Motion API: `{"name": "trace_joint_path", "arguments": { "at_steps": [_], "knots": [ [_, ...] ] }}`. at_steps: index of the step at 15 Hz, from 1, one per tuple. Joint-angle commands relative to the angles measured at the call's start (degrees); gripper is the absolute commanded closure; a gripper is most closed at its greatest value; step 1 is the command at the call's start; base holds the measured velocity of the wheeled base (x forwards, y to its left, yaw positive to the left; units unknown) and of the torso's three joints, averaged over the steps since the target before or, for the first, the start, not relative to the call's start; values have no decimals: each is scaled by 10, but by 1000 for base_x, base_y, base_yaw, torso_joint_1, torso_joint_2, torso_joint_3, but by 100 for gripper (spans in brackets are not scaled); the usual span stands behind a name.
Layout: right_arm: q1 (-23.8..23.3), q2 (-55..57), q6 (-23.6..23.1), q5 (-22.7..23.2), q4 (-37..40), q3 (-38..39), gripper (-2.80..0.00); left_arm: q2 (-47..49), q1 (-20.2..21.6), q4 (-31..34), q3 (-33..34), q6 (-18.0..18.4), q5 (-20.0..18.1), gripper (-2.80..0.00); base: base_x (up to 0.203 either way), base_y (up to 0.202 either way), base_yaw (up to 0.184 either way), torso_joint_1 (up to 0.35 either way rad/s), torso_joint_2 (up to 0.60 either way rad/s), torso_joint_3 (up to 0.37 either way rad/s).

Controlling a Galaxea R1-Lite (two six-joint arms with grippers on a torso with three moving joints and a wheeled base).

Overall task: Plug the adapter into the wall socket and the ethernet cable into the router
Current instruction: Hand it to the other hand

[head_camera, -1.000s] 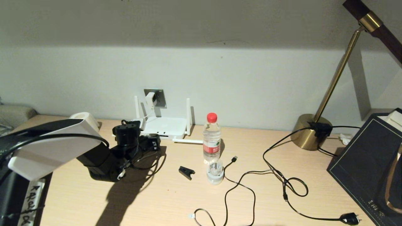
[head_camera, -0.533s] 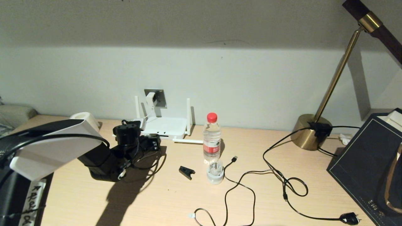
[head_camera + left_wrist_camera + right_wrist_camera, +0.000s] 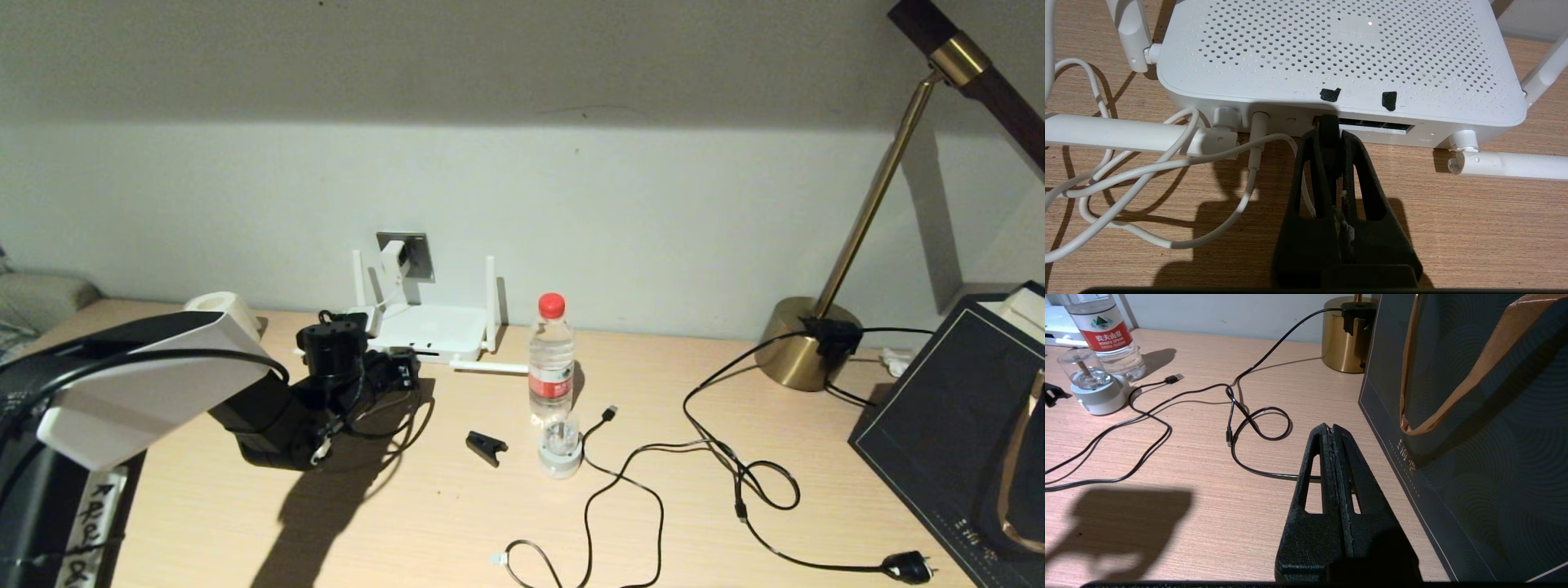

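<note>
Already the small white boxy adapter [image 3: 393,256] sits against the square grey metallic wall socket [image 3: 415,252] on the wall beyond the left gripper [image 3: 1330,128], its thin white cord trailing down toward the flat white perforated router [image 3: 1339,57] with its slim white stick antennas; that half of the task looks done, though how fully the prongs are seated cannot be told from here. What remains appears to be the second half, and it is well under way. The left gripper's black fingers are pressed together on a thick black connector, which I take to be the ethernet cable [image 3: 1328,122], and its tip is right at the row of dark ports on the router's near edge, directly ahead of the fingertips. Whether the connector has clicked home or only rests at the port mouth cannot be seen. Two black tape marks lie on the router's top just above the ports. The right gripper [image 3: 1333,430] is parked well off to the working gripper's right, its fingers closed flat against each other with nothing between them, beside a dark paper bag [image 3: 1474,437].

The surface is a pale wood-grain desk [image 3: 424,523] against a plain whitish wall. To the working gripper's right stand a clear plastic water bottle with a red cap [image 3: 550,359] and a brass lamp base [image 3: 804,343], with thin black cords looping loosely between them.
</note>
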Motion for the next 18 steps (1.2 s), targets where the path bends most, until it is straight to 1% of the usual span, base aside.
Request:
{"name": "trace_joint_path", "arguments": {
  "at_steps": [1,18],
  "knots": [
    [0,1,0,0,0,5,0,3,0,-2,-1,0,0,0,0,0,0,0,0,0],
    [0,1,0,0,0,5,0,14,0,-1,-3,0,-1,0,0,0,0,0,0,0]
  ]
}}
